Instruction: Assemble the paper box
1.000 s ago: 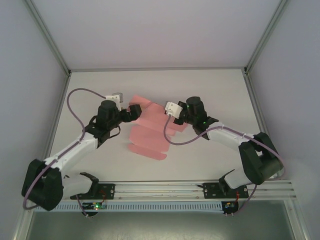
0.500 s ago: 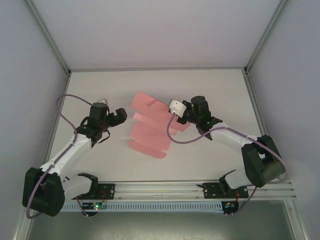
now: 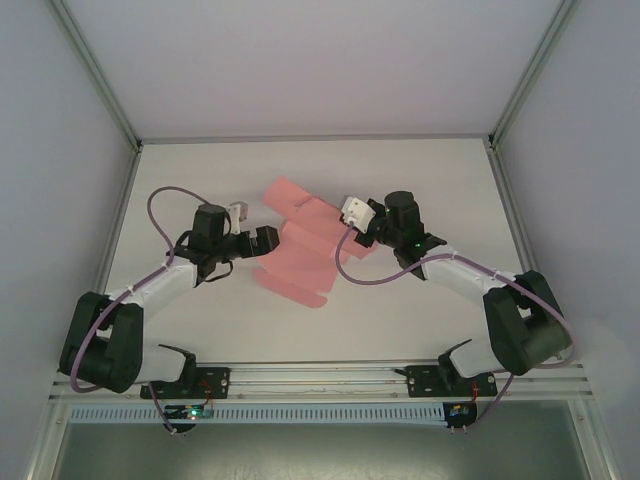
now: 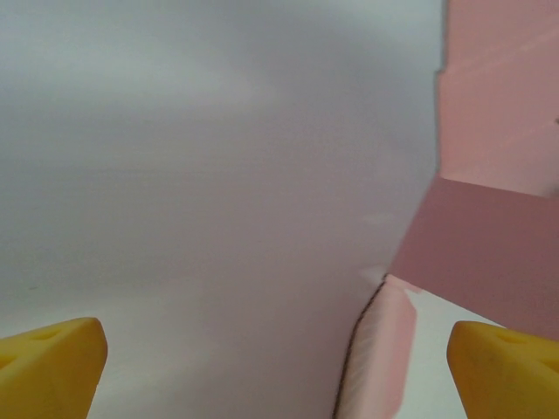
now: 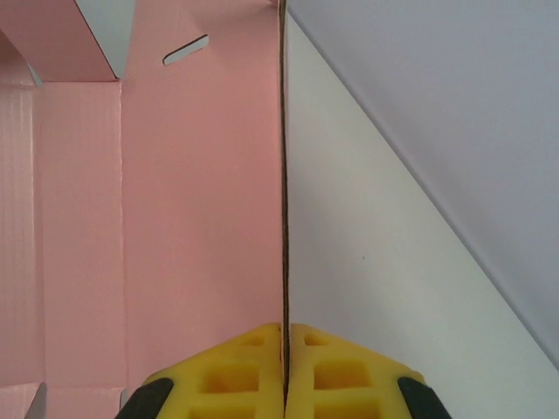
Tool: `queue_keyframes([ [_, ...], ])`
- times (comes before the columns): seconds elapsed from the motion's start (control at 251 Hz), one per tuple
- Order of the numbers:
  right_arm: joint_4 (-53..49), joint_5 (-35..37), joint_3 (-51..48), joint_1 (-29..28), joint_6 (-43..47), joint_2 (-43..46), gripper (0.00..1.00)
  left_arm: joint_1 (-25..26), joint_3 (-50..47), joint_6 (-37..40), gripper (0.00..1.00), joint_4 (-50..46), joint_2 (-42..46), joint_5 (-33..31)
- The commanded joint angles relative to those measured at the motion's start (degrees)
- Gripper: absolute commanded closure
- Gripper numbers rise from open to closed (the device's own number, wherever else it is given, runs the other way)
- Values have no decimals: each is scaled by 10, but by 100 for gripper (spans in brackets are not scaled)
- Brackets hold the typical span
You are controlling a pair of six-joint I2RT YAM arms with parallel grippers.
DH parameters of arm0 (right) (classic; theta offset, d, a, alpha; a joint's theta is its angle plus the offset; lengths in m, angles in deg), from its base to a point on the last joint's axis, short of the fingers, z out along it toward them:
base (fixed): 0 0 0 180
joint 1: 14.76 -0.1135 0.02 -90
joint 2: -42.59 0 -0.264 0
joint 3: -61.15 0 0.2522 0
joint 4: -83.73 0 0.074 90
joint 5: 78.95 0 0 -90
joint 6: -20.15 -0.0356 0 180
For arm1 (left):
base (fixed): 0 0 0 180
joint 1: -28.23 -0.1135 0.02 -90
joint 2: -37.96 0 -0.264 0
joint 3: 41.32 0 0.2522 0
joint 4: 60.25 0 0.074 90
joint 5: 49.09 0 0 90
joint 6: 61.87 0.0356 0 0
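Paper box point(image 3: 300, 245) mid-assembly, a pink die-cut sheet partly raised off the table point(image 3: 420, 310). The right gripper point(image 5: 284, 349) is closed tight on one side panel, whose cut edge runs straight ahead from between its yellow pads point(image 5: 240, 358). This grip probably keeps that wall upright and the sheet anchored against a push from the other side. The remaining panels spread to the left of these pads, with a tab slot point(image 5: 185, 50) ahead and to the left. The left gripper point(image 3: 268, 240) stands fully spread and holds nothing. The sheet's opposite edge lies just ahead and to the right of its fingers point(image 4: 52, 358), apparently ready for folding. The sheet's long panels run diagonally, from far left to near right.
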Motion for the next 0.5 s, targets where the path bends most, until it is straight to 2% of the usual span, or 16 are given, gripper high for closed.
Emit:
queue_keyframes([
  [0.0, 24, -37, -1, 1, -19, 13, 98, 11, 19, 30, 0, 36, -16, 31],
  [0.295, 8, -83, -3, -1, -15, 7, 98, 21, 56, 20, 0, 50, -84, 8],
  [0.411, -6, -90, -3, -6, -9, -1, 98, 25, 69, 13, 6, 53, -109, 4],
  [0.495, -14, -94, -2, -11, -4, -8, 98, 27, 77, 7, 15, 57, -126, 13],
])
